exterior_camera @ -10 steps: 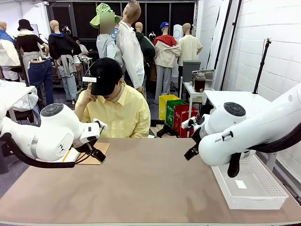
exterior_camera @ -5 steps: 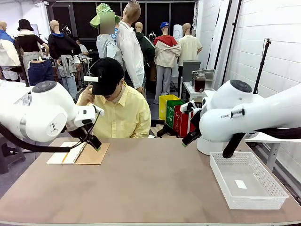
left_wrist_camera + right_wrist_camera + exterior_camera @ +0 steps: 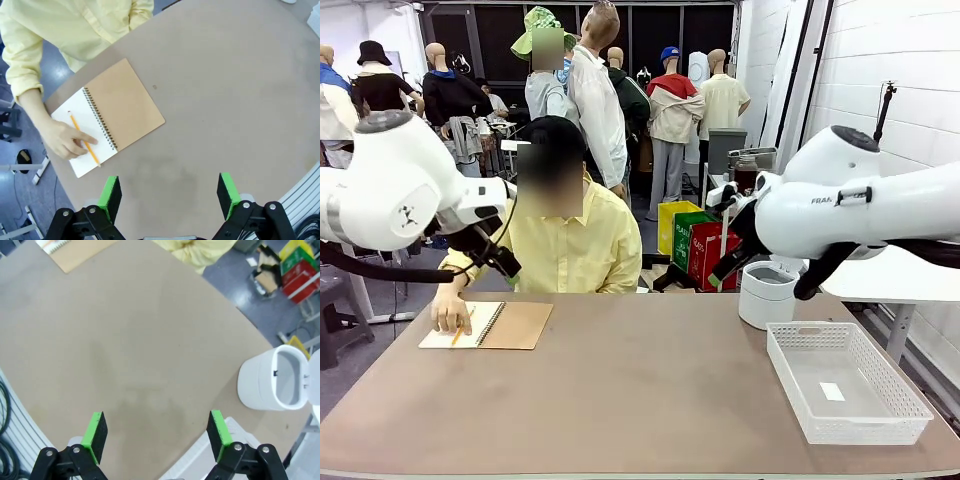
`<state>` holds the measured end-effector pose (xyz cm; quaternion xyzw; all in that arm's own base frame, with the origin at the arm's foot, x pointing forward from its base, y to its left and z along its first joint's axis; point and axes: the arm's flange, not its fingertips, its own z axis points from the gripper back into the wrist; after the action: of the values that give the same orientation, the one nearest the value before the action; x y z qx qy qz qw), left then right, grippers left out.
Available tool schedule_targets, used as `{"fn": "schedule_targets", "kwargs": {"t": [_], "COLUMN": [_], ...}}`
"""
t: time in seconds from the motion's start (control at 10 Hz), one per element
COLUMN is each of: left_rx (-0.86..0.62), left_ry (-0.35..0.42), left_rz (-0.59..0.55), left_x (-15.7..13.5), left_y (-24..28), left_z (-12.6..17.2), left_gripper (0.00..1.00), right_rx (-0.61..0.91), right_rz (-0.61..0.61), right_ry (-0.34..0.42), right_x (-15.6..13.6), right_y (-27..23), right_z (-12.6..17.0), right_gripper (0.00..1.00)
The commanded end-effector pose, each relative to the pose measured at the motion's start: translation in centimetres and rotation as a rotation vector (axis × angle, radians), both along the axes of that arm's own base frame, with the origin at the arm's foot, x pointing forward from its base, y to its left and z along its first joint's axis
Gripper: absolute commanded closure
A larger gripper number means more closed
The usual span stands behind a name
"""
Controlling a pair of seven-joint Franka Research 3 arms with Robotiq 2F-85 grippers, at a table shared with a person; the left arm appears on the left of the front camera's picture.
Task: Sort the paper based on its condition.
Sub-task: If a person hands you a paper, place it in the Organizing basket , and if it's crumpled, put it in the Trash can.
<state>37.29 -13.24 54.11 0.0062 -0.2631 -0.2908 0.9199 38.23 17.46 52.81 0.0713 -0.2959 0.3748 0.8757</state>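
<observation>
No loose sheet of the paper is in view. My left gripper (image 3: 506, 265) hangs high over the table's left side, and in the left wrist view it (image 3: 169, 192) is open with nothing between its green pads. My right gripper (image 3: 718, 272) is raised over the right half of the table. In the right wrist view it (image 3: 156, 432) is open and empty above bare tabletop. A person in a yellow shirt sits at the far side, one hand (image 3: 451, 318) with a pencil resting on the white page of an open spiral notebook (image 3: 510, 325) (image 3: 125, 112).
A white mesh basket (image 3: 905, 405) stands at the right front with a small white label on its floor. A white round bin (image 3: 766, 293) (image 3: 272, 377) stands behind it near the table's far right edge. The brown tabletop (image 3: 640, 390) lies between the arms.
Both arms have risen and drawn back from the table. The person's hand came down from the head onto the notebook page with a pencil.
</observation>
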Motion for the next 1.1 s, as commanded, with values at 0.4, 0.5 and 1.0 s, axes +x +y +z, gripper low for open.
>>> {"fn": "schedule_targets", "kwargs": {"t": [0.4,0.5,1.0], "left_rx": [0.047,0.044,0.03], "left_ry": [-0.047,-0.049,-0.013], "left_rz": [-0.006,0.002,0.03], "left_x": [-2.1,-2.4,-2.3], "left_y": [0.7,0.6,0.3], "left_z": [3.8,4.3,4.8], "left_gripper": [0.0,0.0,0.0], "right_rx": [0.071,0.087,0.218], "right_rz": [0.083,0.104,0.312], "right_ry": [-0.038,-0.05,-0.111], "right_x": [-1.0,-1.3,-1.8], "right_y": [-0.7,-1.2,-2.5], "right_z": [3.2,3.3,2.8], "right_gripper": [0.0,0.0,0.0]}}
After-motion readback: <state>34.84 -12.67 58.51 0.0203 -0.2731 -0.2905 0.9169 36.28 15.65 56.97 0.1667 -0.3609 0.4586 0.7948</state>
